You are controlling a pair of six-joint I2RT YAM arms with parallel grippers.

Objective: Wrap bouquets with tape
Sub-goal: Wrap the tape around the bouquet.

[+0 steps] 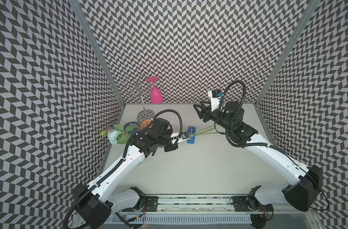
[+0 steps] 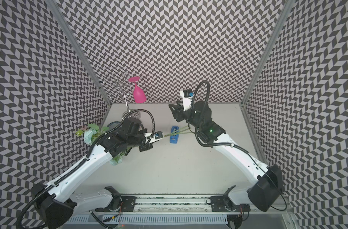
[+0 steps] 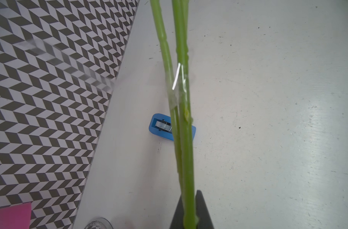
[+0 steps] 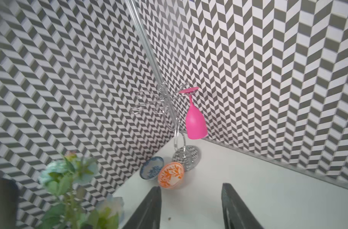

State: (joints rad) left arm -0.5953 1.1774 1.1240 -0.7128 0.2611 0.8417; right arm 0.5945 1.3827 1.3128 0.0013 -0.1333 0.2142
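Left hand (image 3: 191, 218) clamped on bouquet stems (image 3: 184, 138); right hand (image 4: 191, 208) agape, empty.

My white table (image 1: 189, 168) carries the tape (image 1: 191, 134) mid-frame, with two bowls (image 1: 132, 127) and a rack base (image 1: 146, 116) toward upper left.

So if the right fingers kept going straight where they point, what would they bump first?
Probably the orange bowl, just beside the wire rack's base. The right fingers stand open with bare table before them, but depth is hard to judge.
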